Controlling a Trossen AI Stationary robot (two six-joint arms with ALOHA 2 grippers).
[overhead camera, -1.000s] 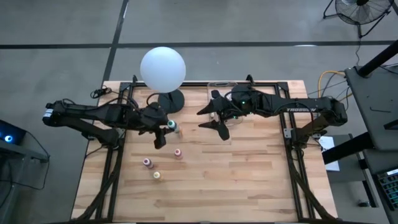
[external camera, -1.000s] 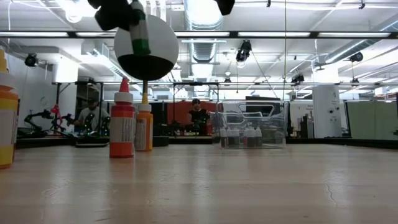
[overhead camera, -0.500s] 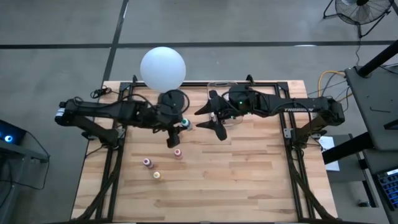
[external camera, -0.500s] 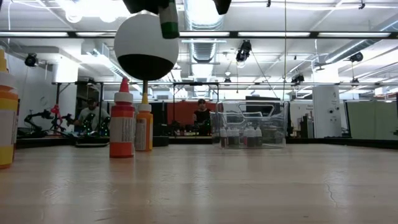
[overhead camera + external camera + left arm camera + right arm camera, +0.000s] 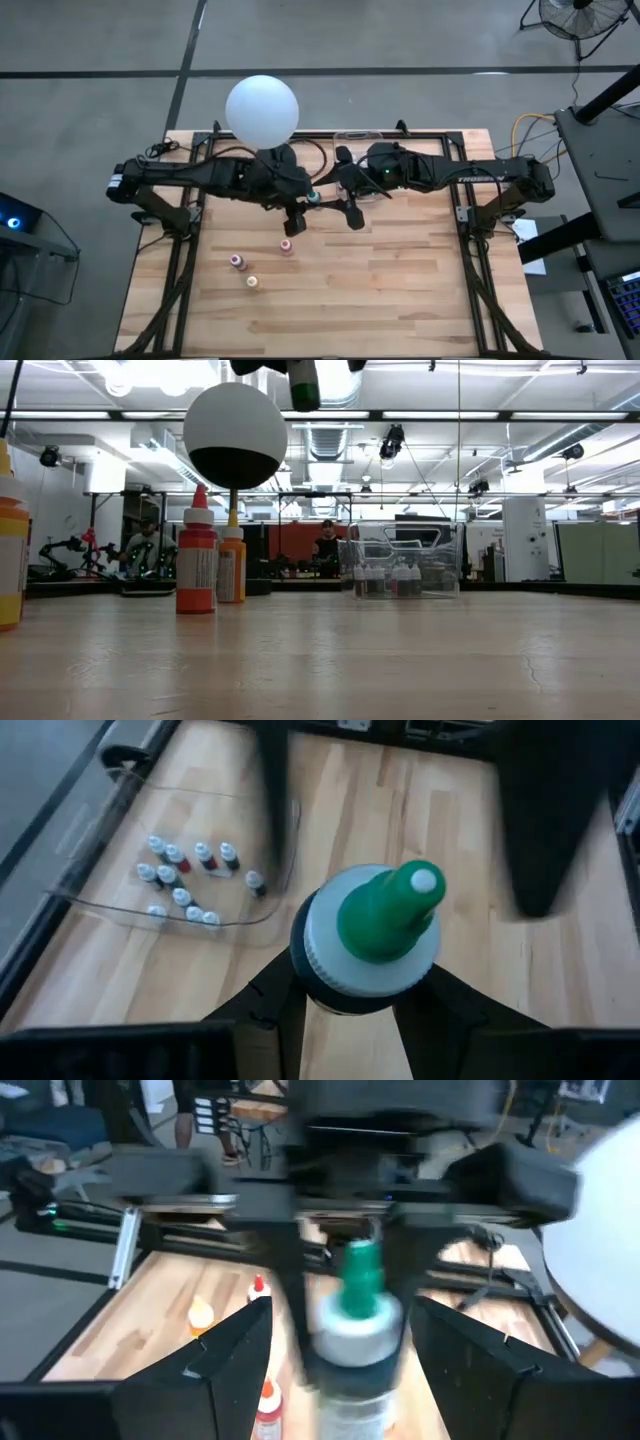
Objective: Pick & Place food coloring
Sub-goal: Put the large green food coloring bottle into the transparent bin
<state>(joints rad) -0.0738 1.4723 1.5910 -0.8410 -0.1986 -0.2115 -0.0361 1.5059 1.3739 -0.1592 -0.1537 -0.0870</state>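
While your left gripper [image 5: 303, 203] is clamped on a green-capped food coloring bottle [image 5: 372, 935] in the air just in front of the white globe lamp [image 5: 262, 109], your right gripper [image 5: 347, 188] stands spread wide around that bottle, fingers apart. Three more bottles [image 5: 287, 246] stand on the desk [image 5: 400, 290] nearer you than the lamp.

White globe lamp [image 5: 262, 109] on dark base at table's [image 5: 400, 290] far edge, clear plastic bin [image 5: 403, 559] beside it, person [image 5: 325, 546] in background
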